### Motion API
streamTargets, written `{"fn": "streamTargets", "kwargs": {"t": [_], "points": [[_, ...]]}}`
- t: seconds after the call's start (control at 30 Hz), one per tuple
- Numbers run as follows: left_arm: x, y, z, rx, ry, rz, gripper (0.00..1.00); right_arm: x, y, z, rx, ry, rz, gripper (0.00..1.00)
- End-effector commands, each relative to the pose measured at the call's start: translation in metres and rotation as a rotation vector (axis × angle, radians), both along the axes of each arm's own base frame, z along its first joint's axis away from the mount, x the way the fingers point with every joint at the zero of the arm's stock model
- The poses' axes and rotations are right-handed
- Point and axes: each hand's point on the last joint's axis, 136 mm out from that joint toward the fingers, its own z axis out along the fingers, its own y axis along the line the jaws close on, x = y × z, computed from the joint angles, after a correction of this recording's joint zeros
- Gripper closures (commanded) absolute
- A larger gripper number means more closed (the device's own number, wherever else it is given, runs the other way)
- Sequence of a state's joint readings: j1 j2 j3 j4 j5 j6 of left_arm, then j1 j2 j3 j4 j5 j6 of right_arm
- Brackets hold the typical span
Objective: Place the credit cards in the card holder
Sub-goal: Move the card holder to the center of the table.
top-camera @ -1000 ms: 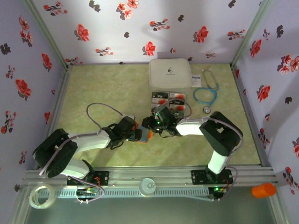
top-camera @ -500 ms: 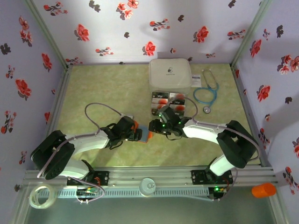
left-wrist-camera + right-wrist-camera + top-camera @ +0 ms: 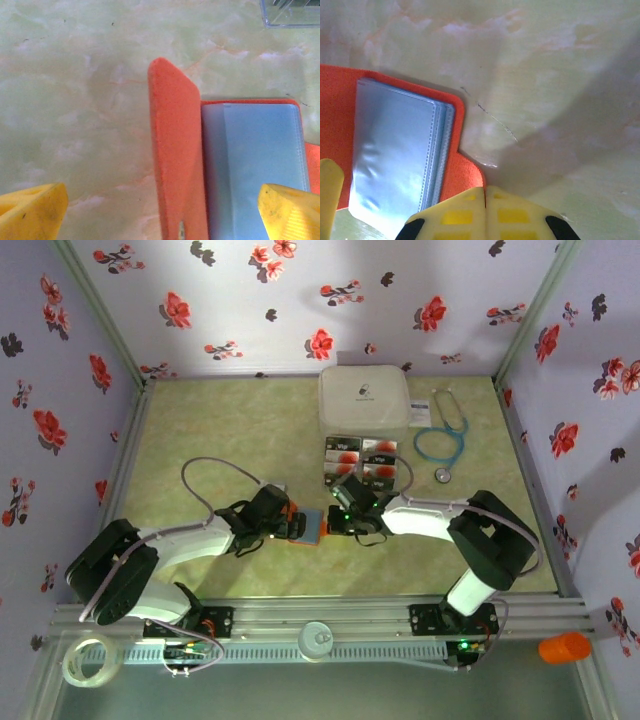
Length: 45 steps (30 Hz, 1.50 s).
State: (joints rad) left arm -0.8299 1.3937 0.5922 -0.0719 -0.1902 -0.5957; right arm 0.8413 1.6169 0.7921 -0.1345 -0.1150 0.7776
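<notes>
Finding: my left gripper (image 3: 292, 525) has spread further over the last second and now stands wide, its fingers (image 3: 30, 212) holding nothing, on either side of the card holder (image 3: 310, 528). The holder lies open on the table (image 3: 220, 440) between my two arms. Its grey-blue sleeves face up and one orange cover stands on edge in the left wrist view. My right gripper (image 3: 337, 525) has come from over the holder's upper right part and down to the holder's right edge. Its fingers (image 3: 465, 215) are pressed together there, right at an orange corner. I cannot tell whether they have caught that thin corner. The cards lie where they were, grouped in front of the white case (image 3: 363, 395), well apart from the holder. Assessment: no card is loaded or in hand. The change points to opening and steadying the holder, so a card pickup is still to come.
</notes>
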Motion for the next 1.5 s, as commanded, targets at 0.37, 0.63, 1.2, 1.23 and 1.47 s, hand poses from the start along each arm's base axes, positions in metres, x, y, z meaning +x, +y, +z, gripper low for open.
{"fn": "streamTargets", "kwargs": {"t": [0.37, 0.63, 1.2, 1.23, 1.47], "points": [[0.01, -0.009, 0.014, -0.017, -0.017, -0.015, 0.01, 0.019, -0.028, 0.015, -0.097, -0.062, 0.075, 0.93], [0.015, -0.018, 0.021, -0.03, -0.023, -0.033, 0.01, 0.021, -0.024, 0.031, -0.046, -0.081, 0.076, 0.72], [0.025, -0.032, 0.016, 0.005, -0.008, -0.08, 0.0, 0.043, 0.012, 0.04, 0.119, -0.06, -0.085, 0.94], [0.024, -0.031, 0.014, 0.007, -0.005, -0.079, 0.0, 0.044, 0.013, 0.037, 0.119, -0.06, -0.087, 0.94], [0.023, -0.026, 0.011, 0.015, -0.006, -0.064, 0.0, 0.046, 0.017, 0.02, 0.106, -0.039, -0.079, 0.95]]}}
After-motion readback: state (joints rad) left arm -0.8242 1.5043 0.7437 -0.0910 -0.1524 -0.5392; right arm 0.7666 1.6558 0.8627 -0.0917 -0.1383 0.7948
